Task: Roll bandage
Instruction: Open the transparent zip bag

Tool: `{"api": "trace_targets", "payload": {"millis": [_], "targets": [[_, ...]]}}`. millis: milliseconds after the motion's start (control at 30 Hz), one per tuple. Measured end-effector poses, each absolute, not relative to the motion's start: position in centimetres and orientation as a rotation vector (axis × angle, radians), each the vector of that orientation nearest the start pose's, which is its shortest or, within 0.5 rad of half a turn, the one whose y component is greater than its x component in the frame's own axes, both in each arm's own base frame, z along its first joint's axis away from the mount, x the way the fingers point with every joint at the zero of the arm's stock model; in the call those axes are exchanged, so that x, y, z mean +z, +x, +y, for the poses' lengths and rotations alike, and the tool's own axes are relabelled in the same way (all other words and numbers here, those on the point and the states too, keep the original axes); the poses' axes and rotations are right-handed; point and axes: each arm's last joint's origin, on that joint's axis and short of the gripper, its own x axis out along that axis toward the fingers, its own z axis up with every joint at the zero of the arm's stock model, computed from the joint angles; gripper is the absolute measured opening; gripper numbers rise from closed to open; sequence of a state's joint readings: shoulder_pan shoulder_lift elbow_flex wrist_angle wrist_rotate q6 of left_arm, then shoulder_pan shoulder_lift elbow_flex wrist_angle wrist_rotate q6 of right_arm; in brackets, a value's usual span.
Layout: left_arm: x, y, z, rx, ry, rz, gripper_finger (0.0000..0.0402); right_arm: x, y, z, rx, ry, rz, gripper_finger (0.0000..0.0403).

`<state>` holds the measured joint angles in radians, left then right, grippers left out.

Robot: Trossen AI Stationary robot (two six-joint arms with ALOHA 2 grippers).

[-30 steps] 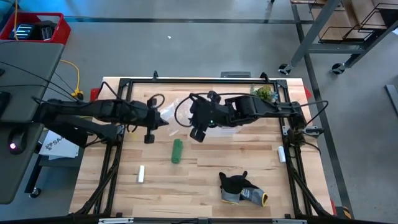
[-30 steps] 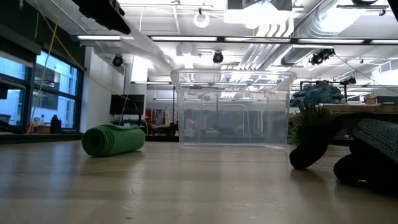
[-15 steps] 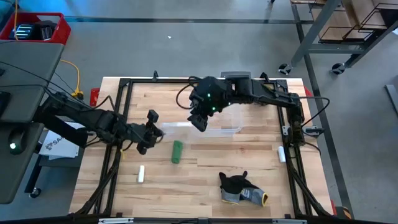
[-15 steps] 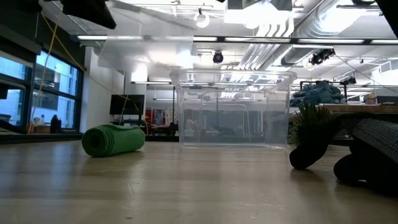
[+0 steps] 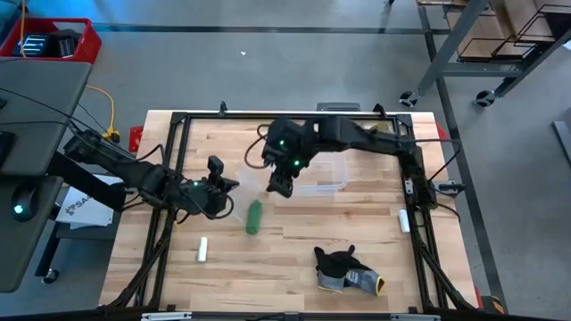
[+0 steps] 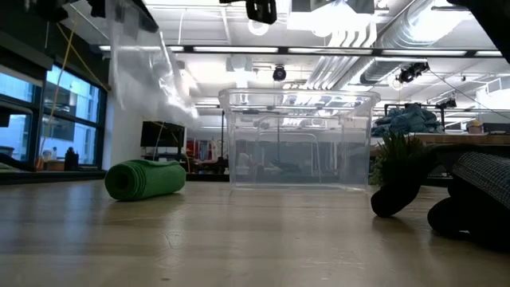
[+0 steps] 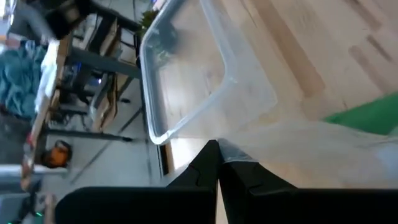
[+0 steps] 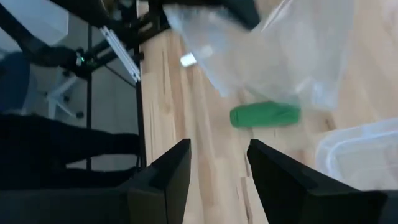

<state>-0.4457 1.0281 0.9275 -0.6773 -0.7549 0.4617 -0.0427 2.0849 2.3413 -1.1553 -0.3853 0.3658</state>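
Green bandage (image 5: 254, 217), rolled into a soft cylinder, on the wooden desk (image 5: 294, 254)

Left gripper (image 7: 217, 163) fingers clenched on a crinkly clear plastic bag (image 7: 323, 134); right gripper (image 8: 216, 168) fingers spread, empty.

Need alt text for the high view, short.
Seen from above, a rolled green bandage lies on a wooden table. The left gripper holds a clear plastic bag beside it; the right gripper, open, hovers by a clear bin.

From overhead we look straight down on the whole desk (image 5: 294, 250). Our low camera sits at desk height, facing level into the room. The right wrist camera looks closely downward, the left one slantwise across the clear bin. All four views share the bandage (image 5: 254, 217).
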Motion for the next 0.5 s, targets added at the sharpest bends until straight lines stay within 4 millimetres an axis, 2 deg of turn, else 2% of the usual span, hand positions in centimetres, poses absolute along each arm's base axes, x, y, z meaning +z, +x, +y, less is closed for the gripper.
{"api": "trace_targets", "payload": {"millis": [133, 300, 500], "targets": [[30.7, 18.1, -6.5, 0.178, 0.731, 0.673, 0.0, 37.6, 43.1, 0.5, 0.149, 0.495, 0.956, 0.0156], [32.5, 17.9, -6.4, 0.237, 0.501, 0.602, 0.0, 37.9, 43.2, 2.5, 0.077, 0.448, 0.927, 0.0156], [35.0, 18.3, -5.5, 0.285, 0.207, 0.532, 0.0, 38.3, 43.5, 6.7, 0.049, 0.361, 0.835, 0.0156]]}}
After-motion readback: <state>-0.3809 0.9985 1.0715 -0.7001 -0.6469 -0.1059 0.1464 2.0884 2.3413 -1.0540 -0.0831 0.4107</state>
